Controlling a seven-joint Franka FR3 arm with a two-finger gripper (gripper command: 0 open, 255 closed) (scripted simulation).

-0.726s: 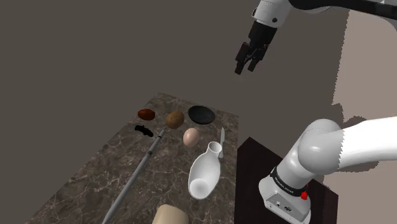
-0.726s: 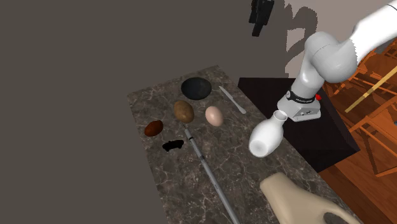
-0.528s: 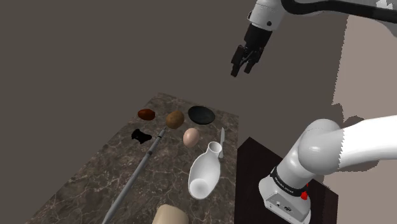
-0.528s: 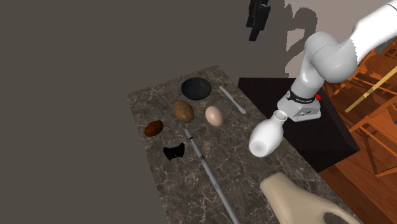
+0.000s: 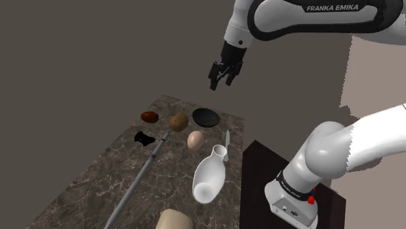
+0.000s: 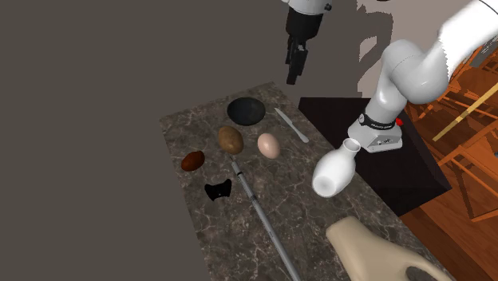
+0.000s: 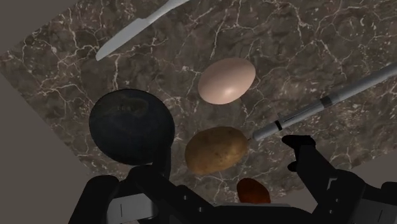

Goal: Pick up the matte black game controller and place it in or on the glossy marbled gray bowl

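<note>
Dark veined marble made up the tabletop [image 5: 97,182], with a plain grey wall behind it. We saw the gripper [image 5: 220,82] high above the table's far end, its two fingers spread with nothing between them. The black controller [image 5: 142,138] lay flat on the marble, well below the gripper and off toward the shoulder view's left. The dark bowl [image 5: 205,117] sat almost straight beneath the gripper, with a brown potato [image 5: 179,121] between bowl and controller.
</note>
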